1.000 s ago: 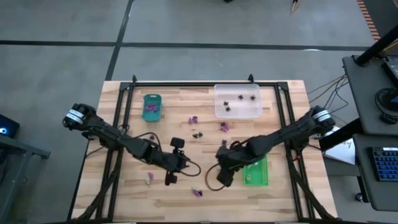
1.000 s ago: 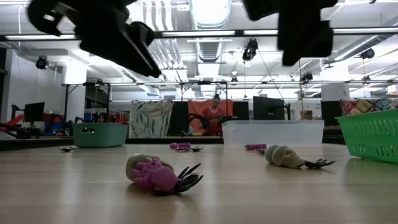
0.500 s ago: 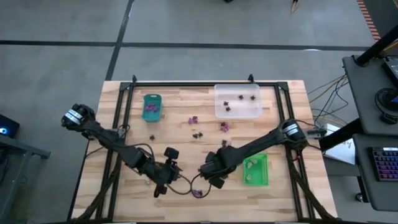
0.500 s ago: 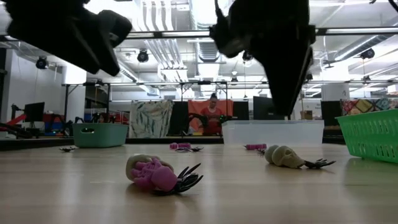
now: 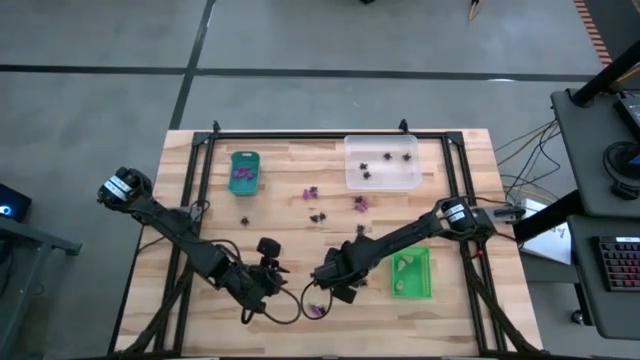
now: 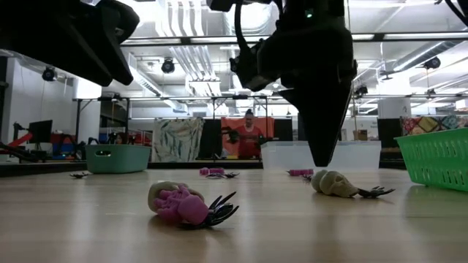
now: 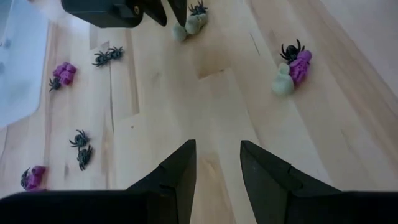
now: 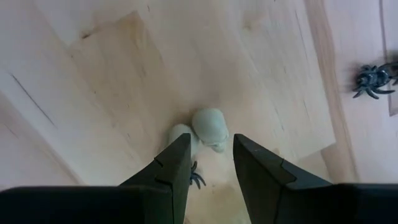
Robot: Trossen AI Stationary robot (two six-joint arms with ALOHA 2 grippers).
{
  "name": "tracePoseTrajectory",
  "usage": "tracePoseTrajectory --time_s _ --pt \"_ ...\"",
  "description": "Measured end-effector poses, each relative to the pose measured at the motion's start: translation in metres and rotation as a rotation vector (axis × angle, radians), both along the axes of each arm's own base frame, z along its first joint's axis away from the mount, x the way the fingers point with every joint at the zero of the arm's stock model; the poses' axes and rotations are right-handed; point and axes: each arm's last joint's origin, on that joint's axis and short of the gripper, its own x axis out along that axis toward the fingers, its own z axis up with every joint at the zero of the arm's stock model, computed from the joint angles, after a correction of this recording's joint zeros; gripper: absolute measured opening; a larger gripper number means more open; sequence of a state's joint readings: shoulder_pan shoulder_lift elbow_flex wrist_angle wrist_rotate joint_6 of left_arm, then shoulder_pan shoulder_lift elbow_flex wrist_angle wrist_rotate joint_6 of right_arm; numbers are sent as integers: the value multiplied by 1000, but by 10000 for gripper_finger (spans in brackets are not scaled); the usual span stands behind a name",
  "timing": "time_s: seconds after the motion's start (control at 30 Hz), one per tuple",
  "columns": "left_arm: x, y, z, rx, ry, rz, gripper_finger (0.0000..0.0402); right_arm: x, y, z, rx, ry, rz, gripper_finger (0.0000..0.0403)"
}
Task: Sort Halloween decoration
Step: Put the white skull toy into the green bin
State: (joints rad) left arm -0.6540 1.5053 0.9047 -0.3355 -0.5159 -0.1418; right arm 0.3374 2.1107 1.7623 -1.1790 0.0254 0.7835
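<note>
The Halloween decoration is small trinkets scattered on the wooden table. A pale cream skull pair [image 8: 208,130] with a black spider [image 8: 196,180] lies just below my right gripper [image 8: 208,165], which points down, open, its fingers above the skull [image 6: 335,183]. A purple, cream and black cluster [image 6: 183,204] lies nearer the front edge [image 5: 318,311]. My left gripper [image 7: 217,168] is open and holds nothing. It hangs over bare wood left of the right gripper [image 5: 325,278].
At the back stand a teal tray [image 5: 245,170] with purple pieces and a clear tray [image 5: 382,162] with black spiders. A green tray [image 5: 411,272] stands to the right of my right gripper. Loose purple and black trinkets [image 5: 312,193] lie mid-table.
My right gripper has sunk and gone toward the table's left, tipping until it points straight down over the cream skull. My left gripper has swung toward the near edge and a little to the left. No trinket has moved.
</note>
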Motion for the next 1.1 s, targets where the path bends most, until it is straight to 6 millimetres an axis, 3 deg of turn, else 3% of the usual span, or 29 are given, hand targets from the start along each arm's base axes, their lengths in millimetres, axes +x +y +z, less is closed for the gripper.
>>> tracePoseTrajectory --time_s 0.87,1.1 --pt "0 0 0 -18 0 23 109 -1 -13 -22 -61 -14 15 113" --pt "0 0 0 -22 0 26 109 0 -16 -22 -61 -16 -5 96"
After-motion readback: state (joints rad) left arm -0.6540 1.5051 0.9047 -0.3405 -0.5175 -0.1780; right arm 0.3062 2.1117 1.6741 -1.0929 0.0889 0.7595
